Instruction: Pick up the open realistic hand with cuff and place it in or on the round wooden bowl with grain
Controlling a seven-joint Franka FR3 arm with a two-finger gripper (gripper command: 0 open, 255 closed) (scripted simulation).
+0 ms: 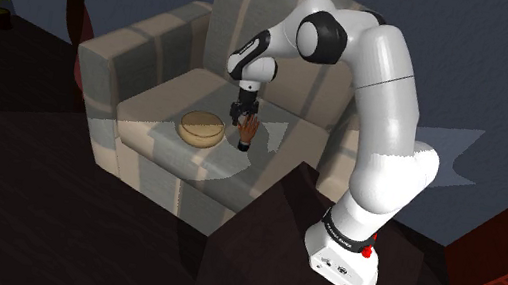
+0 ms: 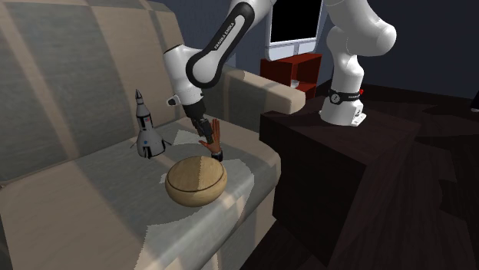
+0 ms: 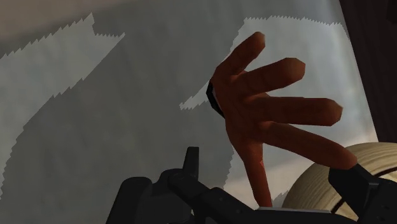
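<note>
My gripper (image 3: 272, 168) stands spread either side of the hand's (image 3: 257, 111) thumb, gripping nothing, beside the bowl (image 2: 196, 182).

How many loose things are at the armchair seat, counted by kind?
Open hand model: 1
Round wooden bowl: 1
Toy rocket: 1
Total: 3

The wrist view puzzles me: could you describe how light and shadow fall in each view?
Wrist view: saw-toothed pale patches cross the cushion; the hand is lit on its fingertips, dim at the palm. Shoulder view: one pale patch surrounds the bowl, and the floor is dark. Second exterior view: a jagged-edged patch lies under the bowl.
</note>
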